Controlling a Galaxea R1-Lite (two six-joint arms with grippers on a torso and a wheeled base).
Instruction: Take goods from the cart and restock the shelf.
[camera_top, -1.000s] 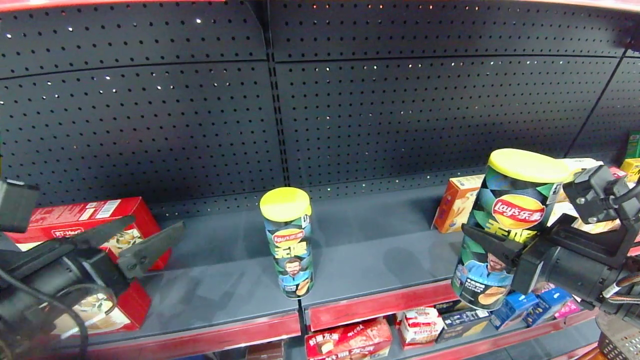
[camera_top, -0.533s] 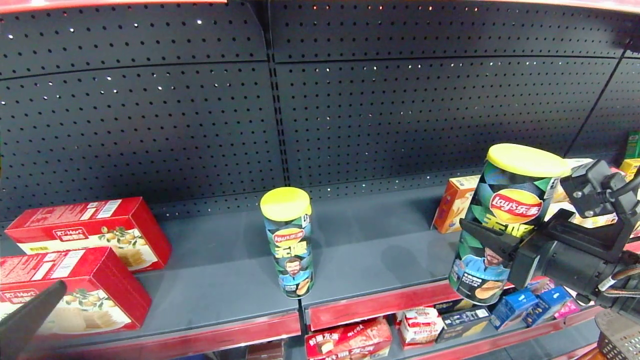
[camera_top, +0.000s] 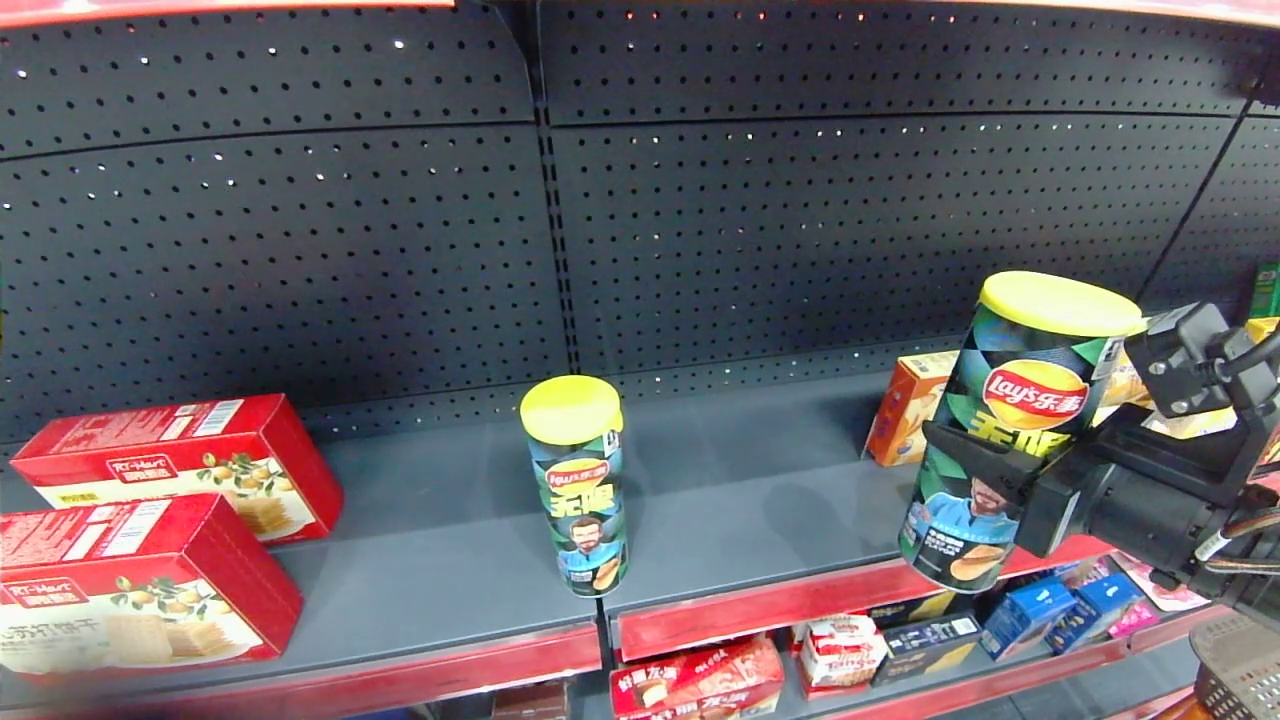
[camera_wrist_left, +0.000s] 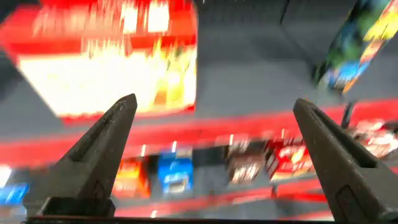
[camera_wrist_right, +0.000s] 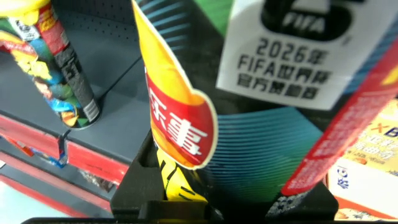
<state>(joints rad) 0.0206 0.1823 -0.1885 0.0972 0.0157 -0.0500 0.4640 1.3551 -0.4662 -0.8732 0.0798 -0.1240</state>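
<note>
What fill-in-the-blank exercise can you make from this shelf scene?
The right gripper is shut on a chip can with a ____ lid.
A second chip can stands ____ on the shelf.
The left gripper is ____.
Missing: yellow; upright; open.

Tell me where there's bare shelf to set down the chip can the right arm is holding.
Widest bare shelf lies between the standing can and the orange box. A second patch runs between the standing can and the red boxes. The far right, behind the held can, is crowded.
</note>
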